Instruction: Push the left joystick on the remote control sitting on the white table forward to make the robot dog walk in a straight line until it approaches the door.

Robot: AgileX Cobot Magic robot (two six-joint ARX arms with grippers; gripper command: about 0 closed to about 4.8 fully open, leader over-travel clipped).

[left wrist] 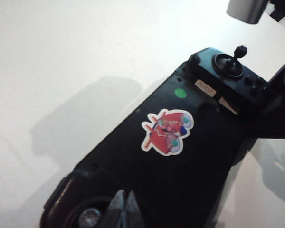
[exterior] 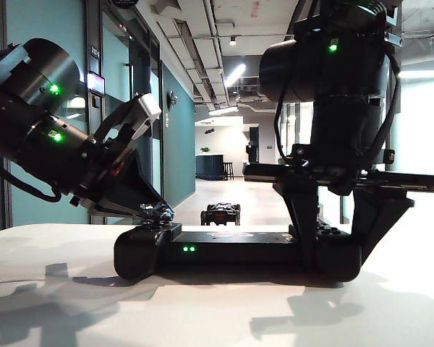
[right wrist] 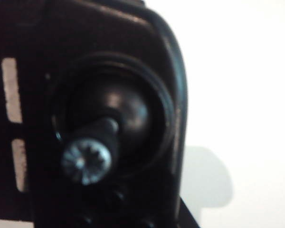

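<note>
L gripper [left wrist: 124, 205] jaws pinched shut at left joystick [left wrist: 89, 217], R gripper [exterior: 338, 242] clamps remote control [exterior: 231, 249] end

The remote control [exterior: 231, 249] is black all over, with two tiny green lights [exterior: 189, 249] glowing on its front edge. On its flat top sits a sticker [left wrist: 167, 131] that is red with a white border and small bits of teal and blue. At about 12 o'clock from the sticker is a small round green dot [left wrist: 180, 93], and past it two pale cream labels [left wrist: 205, 88]. The left joystick [left wrist: 89, 217] has a shiny silver top; the other stick [left wrist: 238, 53] is black. The table [exterior: 72, 303] is plain white with soft grey shadows. The robot dog [exterior: 221, 214] is black. Both arms are black with bright green lights. The hallway walls [exterior: 179, 137] are teal.
</note>
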